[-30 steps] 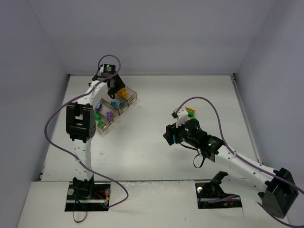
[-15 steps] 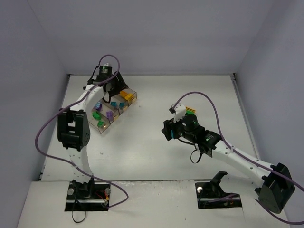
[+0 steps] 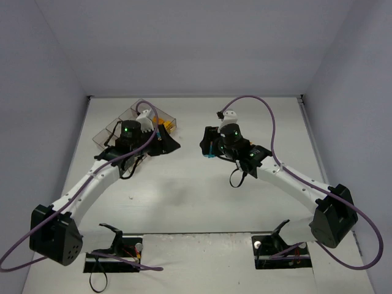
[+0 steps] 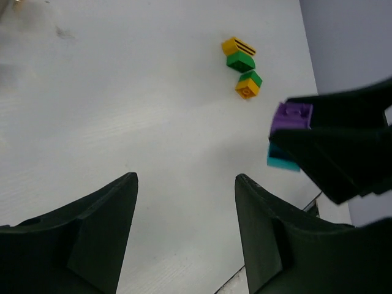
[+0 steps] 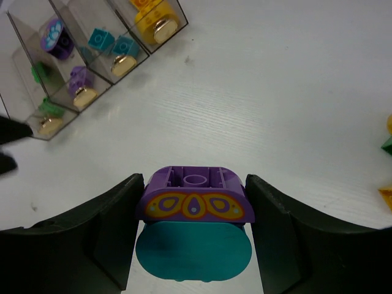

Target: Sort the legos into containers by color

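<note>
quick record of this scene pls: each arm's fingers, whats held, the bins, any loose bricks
left fingers: open, holding nothing
right fingers: shut on purple brick
held stack: purple brick sits on a teal rounded piece
containers: four joined clear bins holding yellow, cyan, purple and green bricks, one colour each
loose legos: yellow, green and orange-green pieces close together, outside the bins
</note>
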Controlling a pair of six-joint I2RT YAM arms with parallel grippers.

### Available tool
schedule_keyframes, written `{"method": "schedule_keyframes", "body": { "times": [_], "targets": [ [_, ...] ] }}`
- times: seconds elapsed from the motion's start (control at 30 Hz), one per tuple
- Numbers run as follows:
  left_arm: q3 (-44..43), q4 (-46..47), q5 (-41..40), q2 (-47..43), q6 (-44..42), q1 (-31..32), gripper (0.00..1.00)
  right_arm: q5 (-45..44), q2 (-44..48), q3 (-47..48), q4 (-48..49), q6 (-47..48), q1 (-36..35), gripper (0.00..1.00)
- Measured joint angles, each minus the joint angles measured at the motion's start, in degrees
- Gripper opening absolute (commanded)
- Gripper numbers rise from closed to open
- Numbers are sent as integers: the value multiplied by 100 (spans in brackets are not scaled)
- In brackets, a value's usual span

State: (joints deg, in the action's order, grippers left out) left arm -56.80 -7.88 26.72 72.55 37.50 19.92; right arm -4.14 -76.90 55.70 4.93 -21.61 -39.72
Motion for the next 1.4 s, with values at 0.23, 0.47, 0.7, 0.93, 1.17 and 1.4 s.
{"method": "schedule_keyframes", "body": {
  "times": [0.23,0.47,0.7,0.93,1.17,1.4],
  "targets": [
    [715,610,-90,-579,68,876,59,-299,-382,584,-264,-1392,0,0],
    [763,1121,-601,-575,258,1351,59,-492,-400,632,-442,-2463,-28,0],
    [763,1744,-1029,-313,522,1757,59,-546,-400,625,-527,-3316,-122,0],
    [748,1974,-1419,46,595,2035,59,-549,-365,566,-535,-3871,-162,0],
    [719,2280,-1674,273,616,2090,52,-549,-302,485,-540,-4168,-168,0],
    [667,2487,-1746,402,756,2098,6,-595,-291,428,-459,-4406,-184,0]
  ]
}}
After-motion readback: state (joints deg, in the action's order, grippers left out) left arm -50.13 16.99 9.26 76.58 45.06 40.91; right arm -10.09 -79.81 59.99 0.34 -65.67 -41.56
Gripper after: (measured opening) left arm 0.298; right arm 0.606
